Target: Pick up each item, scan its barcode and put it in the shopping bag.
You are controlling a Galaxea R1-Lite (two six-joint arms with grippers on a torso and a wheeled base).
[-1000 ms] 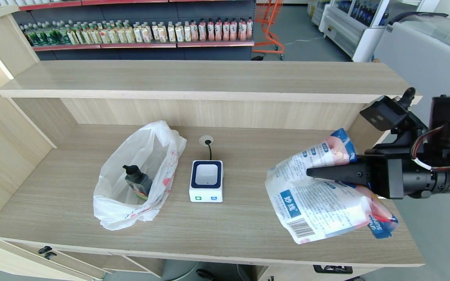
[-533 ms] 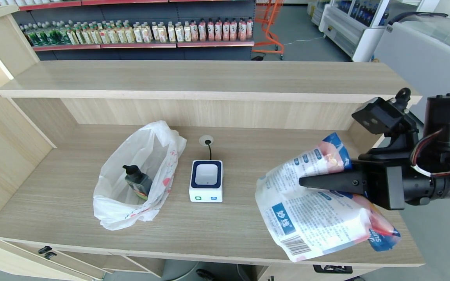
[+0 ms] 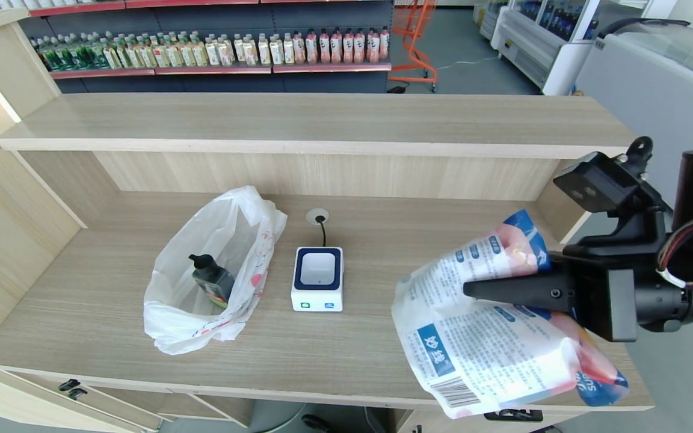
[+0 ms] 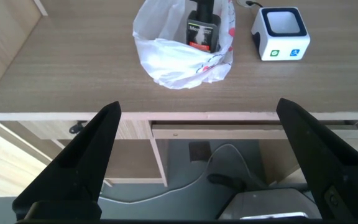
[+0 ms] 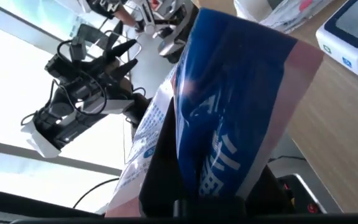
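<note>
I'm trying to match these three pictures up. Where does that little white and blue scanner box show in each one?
Head view: the scanner stands mid-counter, just right of the shopping bag.
Left wrist view: the scanner sits beside the shopping bag, beyond the open left gripper.
Right wrist view: the scanner sits on the wood past the held pouch.
Shared landmark: the white shopping bag next to it.

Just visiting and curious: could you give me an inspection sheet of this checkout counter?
Surface: wooden counter.
Job's things: pouch held above the counter's right front corner, barcode side up; dark bottle inside the shopping bag; scanner beside the bag.
Clutter: nothing seen.
Grippers: right gripper shut on the pouch; left gripper open, off the counter's front edge.
Cables: black cable from scanner into a hole.
Surroundings: drink shelves, freezers.
</note>
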